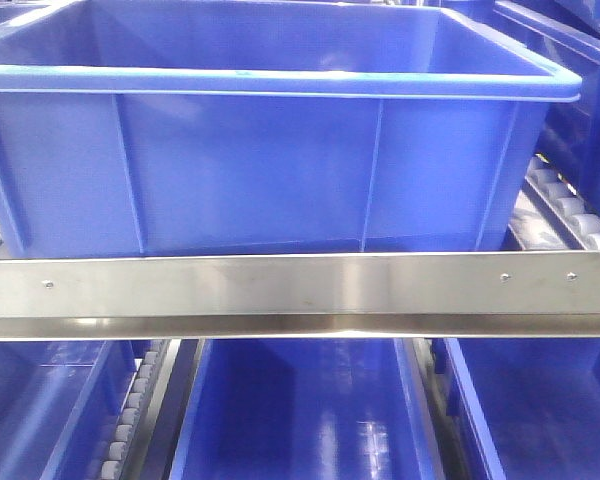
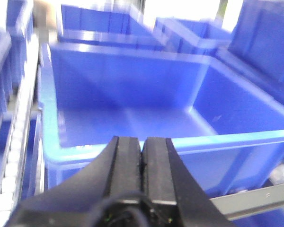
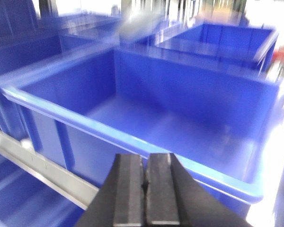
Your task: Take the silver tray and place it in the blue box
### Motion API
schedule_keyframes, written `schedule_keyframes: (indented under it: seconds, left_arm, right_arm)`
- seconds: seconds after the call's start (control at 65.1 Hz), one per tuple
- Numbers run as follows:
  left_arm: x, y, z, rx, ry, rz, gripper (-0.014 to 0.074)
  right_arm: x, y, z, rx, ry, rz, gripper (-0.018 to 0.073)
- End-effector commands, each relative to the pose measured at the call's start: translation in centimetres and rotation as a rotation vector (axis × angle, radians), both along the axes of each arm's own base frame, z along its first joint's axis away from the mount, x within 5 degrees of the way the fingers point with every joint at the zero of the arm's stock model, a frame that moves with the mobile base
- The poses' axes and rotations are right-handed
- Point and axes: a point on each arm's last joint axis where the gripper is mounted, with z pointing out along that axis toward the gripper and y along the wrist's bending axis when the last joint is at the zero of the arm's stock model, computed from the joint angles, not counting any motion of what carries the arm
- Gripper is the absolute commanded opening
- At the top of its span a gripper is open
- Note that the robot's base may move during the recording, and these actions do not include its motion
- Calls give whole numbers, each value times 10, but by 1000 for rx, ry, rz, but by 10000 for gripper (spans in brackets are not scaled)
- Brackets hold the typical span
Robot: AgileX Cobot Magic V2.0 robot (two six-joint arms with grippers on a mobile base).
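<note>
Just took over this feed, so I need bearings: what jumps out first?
A big blue box fills the front view, sitting behind a shiny steel rail. Both wrist views look into it and show it bare inside. The left gripper and right gripper are shut before its rim; no silver tray shows.

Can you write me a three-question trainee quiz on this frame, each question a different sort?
1. True or false: the silver tray lies inside the blue box.
2. Multiple choice: the left gripper is A) wide open, B) shut with nothing between its fingers, C) shut on a tray.
3. Short answer: in the front view, what runs across in front of the blue box?

Key
1. False: the box interior is bare in both wrist views, and no tray shows in any view.
2. B; the right gripper is likewise shut.
3. A steel rail of the shelf.
</note>
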Motion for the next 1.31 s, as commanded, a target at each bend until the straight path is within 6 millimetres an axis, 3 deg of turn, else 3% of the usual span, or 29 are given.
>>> schedule_keyframes:
  seconds: [0.0,0.23,0.507,0.66,0.768,0.906,1.075,1.29]
  left_arm:
    - [-13,1,7,-45,-119,-48,-104]
    - [-20,5,-6,-52,-136,-48,-104]
    - [-20,5,-7,-50,-135,-48,-104]
    - [-20,5,-7,-50,-135,-48,-104]
    - [-20,5,-7,-50,-135,-48,-104]
    - [-20,5,-7,-50,-135,-48,-104]
    - [-20,5,-7,-50,-135,-48,-104]
    - [-20,5,-7,-50,-135,-48,-104]
  right_arm:
    - [-12,-1,9,32,-100,46,52]
    - [-21,-5,10,49,-139,45,52]
    - [-20,-5,5,43,-125,44,52]
    - [-19,-12,-23,112,-5,-28,52]
    - [-22,-22,-46,36,-89,-139,52]
    - [-26,-44,-68,76,-166,-382,52]
    - [-34,-52,-71,56,-220,-490,52]
    - [-39,-53,-80,37,-153,-503,52]
